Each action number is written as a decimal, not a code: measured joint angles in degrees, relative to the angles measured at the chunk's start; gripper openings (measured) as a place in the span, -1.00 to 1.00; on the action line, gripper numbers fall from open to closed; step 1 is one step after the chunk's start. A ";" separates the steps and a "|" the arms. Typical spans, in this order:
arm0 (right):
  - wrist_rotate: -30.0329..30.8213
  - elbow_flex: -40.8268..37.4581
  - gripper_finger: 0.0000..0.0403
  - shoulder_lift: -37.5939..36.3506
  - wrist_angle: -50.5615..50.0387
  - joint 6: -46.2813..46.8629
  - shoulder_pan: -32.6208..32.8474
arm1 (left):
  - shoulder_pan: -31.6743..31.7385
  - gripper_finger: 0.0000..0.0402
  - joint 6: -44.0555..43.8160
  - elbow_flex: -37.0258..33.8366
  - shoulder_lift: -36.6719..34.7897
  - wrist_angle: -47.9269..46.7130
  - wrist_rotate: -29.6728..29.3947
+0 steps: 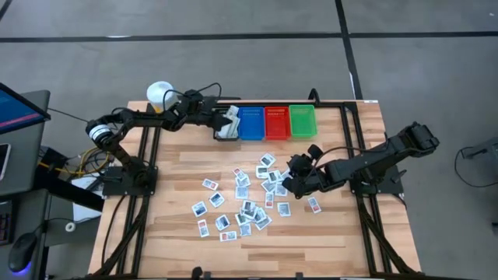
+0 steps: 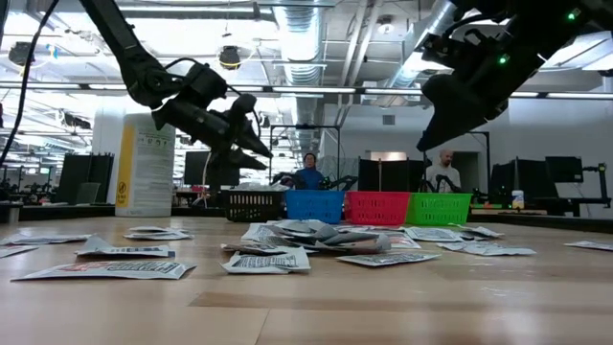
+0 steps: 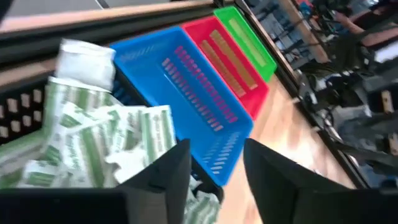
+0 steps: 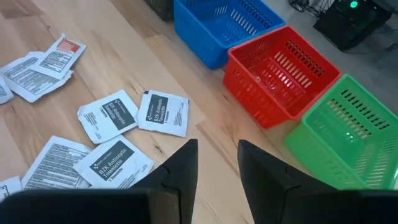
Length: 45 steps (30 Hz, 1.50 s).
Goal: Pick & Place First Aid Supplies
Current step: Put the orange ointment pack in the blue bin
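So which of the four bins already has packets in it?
The black bin, leftmost in the row beside the blue bin, under the left gripper. It is piled with packets; the blue, red and green bins look empty.

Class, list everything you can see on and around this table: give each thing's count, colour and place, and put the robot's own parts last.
Packets: dozens, white with dark or red marks, scattered over the table's middle.
Packets in the black bin: a pile, white and green.
Black bin: one, at the left end of the bin row.
Blue bin: one, beside the black bin.
Red bin: one, between blue and green.
Green bin: one, at the right end of the row.
Tub: one, white, at the table's far left corner.
Table: one, wooden.
People: two, in the room behind.
Left gripper: open, over the black bin.
Right gripper: empty, above the packets.
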 joint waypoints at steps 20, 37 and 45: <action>-5.71 0.04 -0.46 0.00 12.84 -1.84 -3.30 | -5.47 -0.04 13.27 -0.37 -22.38 -0.65 2.69; -35.03 0.03 -0.46 0.07 18.34 -18.48 -10.96 | -14.32 -0.04 18.23 -14.13 -35.26 -0.55 2.51; -42.63 0.13 -0.46 4.88 23.59 -32.06 -10.09 | -17.60 -0.04 17.42 -16.85 -35.24 -0.26 2.52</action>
